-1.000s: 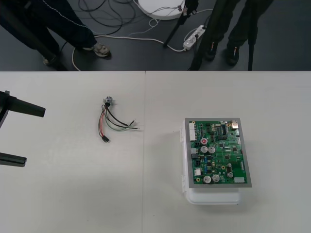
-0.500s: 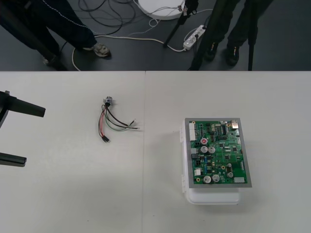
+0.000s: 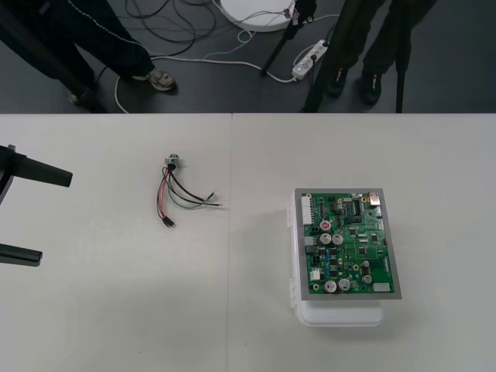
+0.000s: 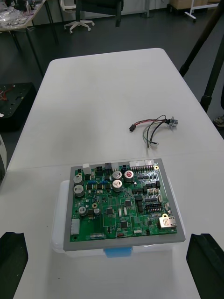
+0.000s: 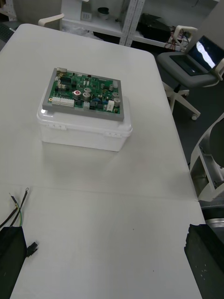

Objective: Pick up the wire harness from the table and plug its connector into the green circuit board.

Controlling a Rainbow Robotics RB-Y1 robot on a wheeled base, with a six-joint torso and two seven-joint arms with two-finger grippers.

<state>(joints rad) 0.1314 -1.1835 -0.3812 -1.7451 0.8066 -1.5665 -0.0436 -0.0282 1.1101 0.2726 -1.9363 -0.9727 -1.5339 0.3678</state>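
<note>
The wire harness [image 3: 177, 194] lies loose on the table, left of the middle, with its round metal socket [image 3: 171, 162] toward the far edge and its small black plug [image 3: 168, 222] nearer me. The green circuit board [image 3: 347, 242] sits on its white base [image 3: 341, 314] to the right. My left gripper [image 3: 31, 215] waits open at the table's left edge, well left of the harness. In the left wrist view the plug [image 5: 31, 248] and wire ends [image 5: 16, 208] lie beside one finger [image 5: 10, 257]. My right gripper [image 4: 108, 238] stands open before the board [image 4: 121, 201], the harness [image 4: 151, 127] beyond it.
A seam [image 3: 231, 232] runs down the table between harness and board. Bare table surrounds both. Beyond the far edge, cables and a power strip [image 3: 308, 59] lie on the dark floor.
</note>
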